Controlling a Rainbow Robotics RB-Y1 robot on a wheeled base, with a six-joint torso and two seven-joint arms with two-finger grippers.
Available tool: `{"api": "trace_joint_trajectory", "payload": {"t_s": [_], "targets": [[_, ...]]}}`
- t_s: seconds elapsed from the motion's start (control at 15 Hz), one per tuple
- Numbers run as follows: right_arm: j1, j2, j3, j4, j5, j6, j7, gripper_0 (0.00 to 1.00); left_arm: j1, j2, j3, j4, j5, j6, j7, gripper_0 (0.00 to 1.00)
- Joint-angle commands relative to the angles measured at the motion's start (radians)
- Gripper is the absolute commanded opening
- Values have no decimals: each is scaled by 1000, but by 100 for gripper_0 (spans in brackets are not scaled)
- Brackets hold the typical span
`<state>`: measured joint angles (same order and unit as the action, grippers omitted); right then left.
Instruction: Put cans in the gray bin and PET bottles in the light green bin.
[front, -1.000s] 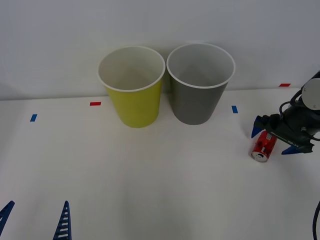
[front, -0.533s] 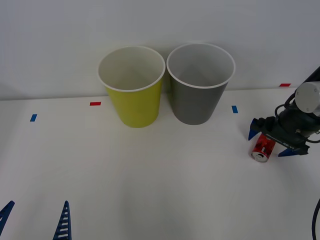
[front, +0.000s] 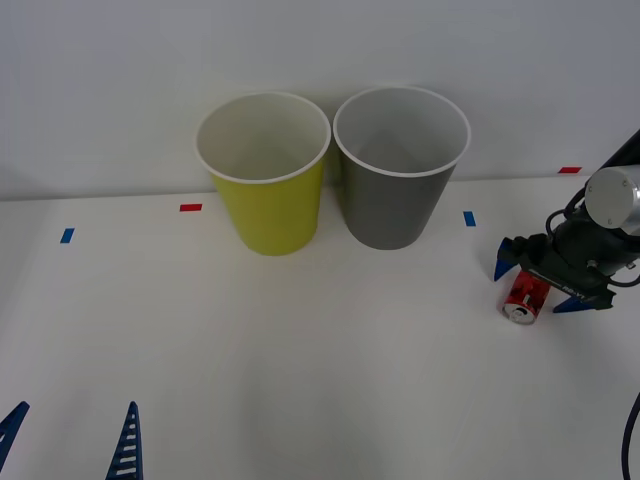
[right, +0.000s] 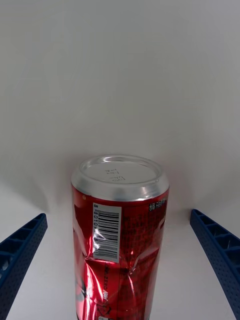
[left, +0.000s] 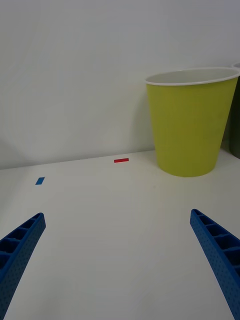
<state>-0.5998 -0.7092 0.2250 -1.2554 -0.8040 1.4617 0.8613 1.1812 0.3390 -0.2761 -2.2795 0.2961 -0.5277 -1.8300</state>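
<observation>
- Can (front: 526, 298): small red cylinder with silver ends, lying on its side on the white desk (front: 300, 340), right side, well apart from both bins. The end facing the front camera shows a pull-tab opening.
- In the right wrist view the can (right: 120, 235) has a dented, creased wall, a white barcode label and faint print on its silver end; its near end is cut off by the picture edge.
- Right claw (front: 541, 284): spread wide, one blue ribbed finger on each side of the can, not touching it as far as the wrist view shows. Fingers (right: 20, 250) are perforated blue plastic. The black wrist body covers part of the can in the front view.
- Gray bin (front: 400, 165): tall, round, tapered, dark gray wall, white rim, pale inside. Stands at the back of the desk.
- Yellow-green bin (front: 265, 172): same shape, white rim, pale inside, just beside the gray one on its left; can't tell whether they touch.
- Left claw (front: 70, 440): parked at the near left edge, released, only the blue fingertips in frame.
- Small red tape mark (front: 190, 207) and blue tape mark (front: 66, 236) lie flat on the desk.
</observation>
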Motion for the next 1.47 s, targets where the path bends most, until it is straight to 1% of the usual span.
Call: {"api": "trace_joint_trajectory", "payload": {"t_s": [0.07, 0.33, 0.4, 0.47, 0.53, 0.8, 1.0, 1.33, 1.47], "targets": [[0, -1, 1, -1, 9, -9, 15, 100, 0, 0, 0, 0, 0, 0, 0, 100], [0, -3, 19, 1, 17, -9, 16, 100, 0, 0, 0, 0, 0, 0, 0, 100], [0, -3, 22, -1, 19, -9, 18, 93, 0, 0, 0, 0, 0, 0, 0, 100], [0, -3, 24, -1, 19, -9, 11, 22, 0, 0, 0, 0, 0, 0, 0, 100], [0, -3, 24, -1, 20, -9, 5, 3, 0, 0, 0, 0, 0, 0, 0, 100], [0, -3, 24, -1, 19, -7, -7, 2, 0, 0, 0, 0, 0, 0, 0, 100], [0, -3, 24, 1, 22, 20, -13, 2, 0, 0, 0, 0, 0, 0, 0, 100], [0, -3, 24, -1, 23, 20, -1, 1, 0, 0, 0, 0, 0, 0, 0, 100], [6, 2, -4, -13, 28, 22, 19, 1, 0, 0, 0, 0, 0, 0, 0, 100]]}}
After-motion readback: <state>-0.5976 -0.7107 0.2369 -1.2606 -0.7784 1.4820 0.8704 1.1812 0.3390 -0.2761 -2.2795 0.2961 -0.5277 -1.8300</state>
